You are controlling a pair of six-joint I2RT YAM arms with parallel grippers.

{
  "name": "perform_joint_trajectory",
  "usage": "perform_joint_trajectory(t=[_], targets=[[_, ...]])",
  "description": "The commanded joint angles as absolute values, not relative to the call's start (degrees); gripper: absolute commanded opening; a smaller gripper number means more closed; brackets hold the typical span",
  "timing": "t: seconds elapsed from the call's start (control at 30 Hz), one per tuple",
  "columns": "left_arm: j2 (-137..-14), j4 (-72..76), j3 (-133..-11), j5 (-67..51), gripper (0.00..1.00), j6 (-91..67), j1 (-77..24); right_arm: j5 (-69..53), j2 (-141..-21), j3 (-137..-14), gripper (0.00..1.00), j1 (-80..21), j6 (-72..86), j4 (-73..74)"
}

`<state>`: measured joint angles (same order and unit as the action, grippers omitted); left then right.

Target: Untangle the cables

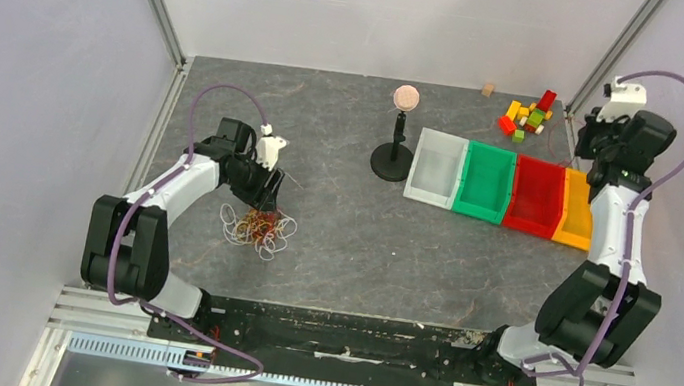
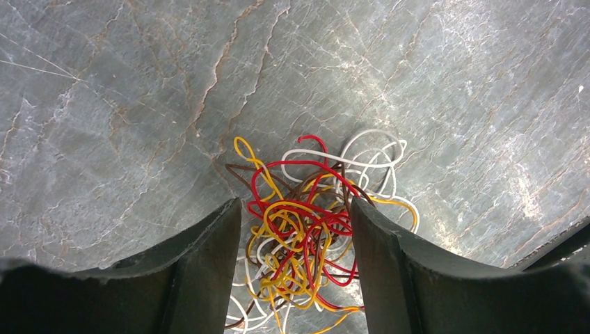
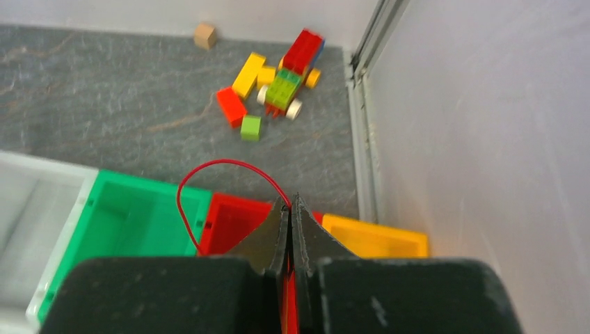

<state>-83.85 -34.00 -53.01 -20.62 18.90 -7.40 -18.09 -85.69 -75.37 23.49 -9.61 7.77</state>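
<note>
L pincer (image 2: 296, 209): fingers apart, straddling the cable tangle (image 2: 306, 236), one finger on each side, tips low near the tabletop (image 2: 125, 104). Nothing clamped.
R pincer (image 3: 291, 205): pressed together on a single red wire (image 3: 209, 167), which arched up and away from the tips. Held high over the bin row, approx. above the red bin (image 3: 233, 219), between the green bin (image 3: 139, 209) and the yellow bin (image 3: 376, 240).
Cables: main knot lay on the table in front of the L arm, well apart from the bins. Red, yellow, white and brown strands were interlooped. One red strand was separate, in the R pincer.
Step (my read): L arm lining up to pick the next strand, while R was prob. about to drop the red wire in the matching bin.
Doing it well: fingers bracketed the whole clump, so closing there would likely grab many strands. Better to shift to an outer loop, e.g. the white or yellow ones at the far edge, pinch only that one, and lift slowly.
Risk: the whole knot could rise w/ the strand, so the R pincer may need to pin the rest down.
</note>
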Motion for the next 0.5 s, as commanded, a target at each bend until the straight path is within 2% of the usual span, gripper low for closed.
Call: perform_joint_trajectory(t=[0.0, 0.27, 0.47], targets=[[-83.85, -32.08, -52.65, -21.03, 0.66, 17.37, -7.12, -19.87, -81.57, -67.99, 0.00, 23.47, -10.52, 6.86], [-84.67, -32.30, -52.65, -21.62, 0.66, 16.85, -7.13, -16.55, -82.95, -56.98, 0.00, 23.44, -15.20, 8.16], [-85.13, -32.34, -52.21, -22.01, 0.66, 16.77, -7.12, -13.83, -88.89, -57.01, 0.00, 23.21, -16.16, 8.05]])
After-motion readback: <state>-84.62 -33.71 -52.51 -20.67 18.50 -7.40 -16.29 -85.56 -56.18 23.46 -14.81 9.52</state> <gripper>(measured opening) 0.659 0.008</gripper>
